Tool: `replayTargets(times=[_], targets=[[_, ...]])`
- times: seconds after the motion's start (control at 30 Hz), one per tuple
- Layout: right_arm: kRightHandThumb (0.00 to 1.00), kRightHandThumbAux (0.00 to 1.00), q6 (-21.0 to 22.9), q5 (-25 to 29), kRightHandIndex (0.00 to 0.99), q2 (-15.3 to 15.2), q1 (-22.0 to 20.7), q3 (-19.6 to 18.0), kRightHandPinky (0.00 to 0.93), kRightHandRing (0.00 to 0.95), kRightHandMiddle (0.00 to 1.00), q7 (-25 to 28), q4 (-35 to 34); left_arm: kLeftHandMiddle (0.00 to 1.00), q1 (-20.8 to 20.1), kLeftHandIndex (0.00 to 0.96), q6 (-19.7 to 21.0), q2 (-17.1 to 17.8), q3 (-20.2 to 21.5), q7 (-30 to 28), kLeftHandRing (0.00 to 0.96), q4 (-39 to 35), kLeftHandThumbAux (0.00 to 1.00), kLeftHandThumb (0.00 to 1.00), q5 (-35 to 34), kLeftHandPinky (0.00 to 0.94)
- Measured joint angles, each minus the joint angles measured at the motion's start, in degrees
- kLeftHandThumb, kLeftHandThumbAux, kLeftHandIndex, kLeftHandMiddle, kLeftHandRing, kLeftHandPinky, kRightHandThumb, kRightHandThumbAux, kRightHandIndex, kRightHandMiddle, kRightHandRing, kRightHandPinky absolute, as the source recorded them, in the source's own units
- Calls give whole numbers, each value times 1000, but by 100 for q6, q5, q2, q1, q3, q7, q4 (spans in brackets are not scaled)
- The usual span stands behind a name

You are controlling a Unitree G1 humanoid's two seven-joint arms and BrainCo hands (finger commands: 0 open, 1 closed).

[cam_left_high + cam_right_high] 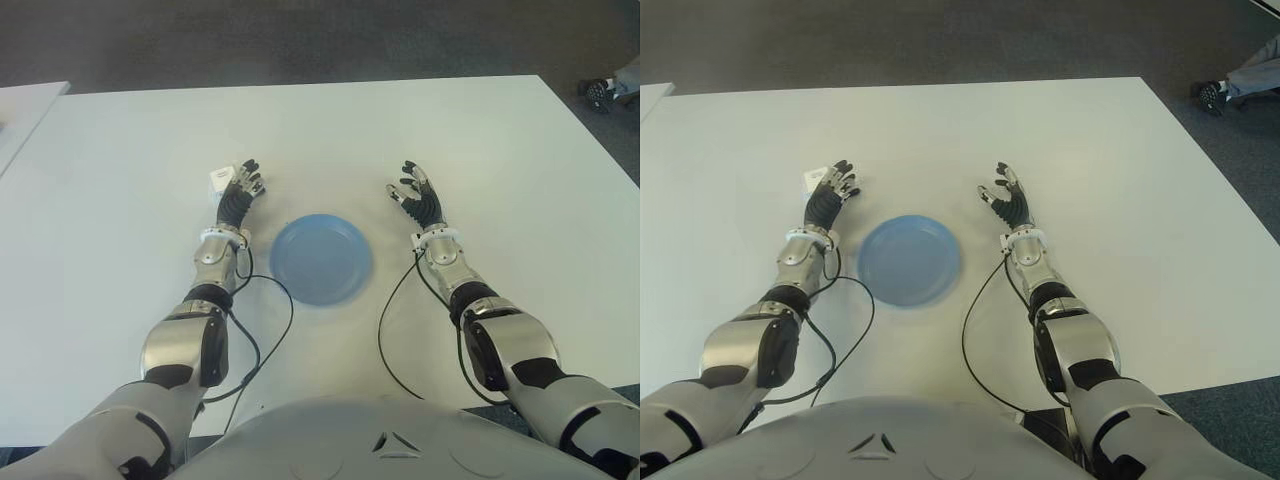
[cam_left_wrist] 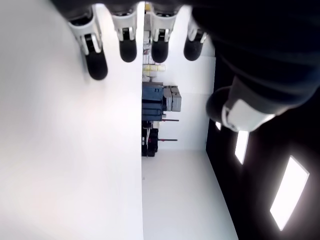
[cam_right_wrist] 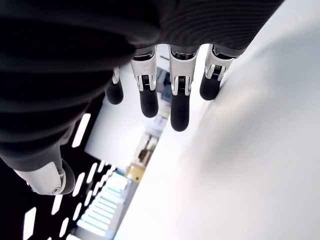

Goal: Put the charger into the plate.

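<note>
A small white charger [image 1: 221, 181] lies on the white table [image 1: 320, 130], just left of my left hand's fingertips. The left hand [image 1: 243, 186] is open, its fingers [image 2: 127, 47] stretched out and holding nothing; the charger does not show in the left wrist view. A round blue plate [image 1: 321, 258] sits between my two forearms with nothing in it, to the right of and nearer me than the charger. My right hand [image 1: 418, 195] shows to the right of the plate, open, with its fingers [image 3: 179, 107] straight.
Black cables [image 1: 262, 340] trail from both wrists across the table's near part. A second white table's corner [image 1: 25, 105] stands at the far left. A person's shoe [image 1: 600, 92] shows on the floor beyond the far right corner.
</note>
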Motion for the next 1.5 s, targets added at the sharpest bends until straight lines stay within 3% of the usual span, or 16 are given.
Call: replayTargets(times=[0.47,0.97,1.2,1.5], targets=[[166,565,2,127,19,61,3,-122,186,123,97,47,-6,89,188,8,-233,32,-41,273,127,-448,490,579,1,222],[159,564,9,127,21,70,-2,-132,185,129,101,50,-4,167,586,40,168,-115,-304,853,205,-2090,353,676,192,275],[159,559,26,127,20,74,-15,-133,176,123,99,50,-1,238,884,91,385,-125,-333,1088,256,-2929,403,677,279,286],[151,551,62,124,20,80,-34,-132,178,122,97,50,7,321,1157,188,971,-110,-346,1113,363,-4103,543,682,302,425]])
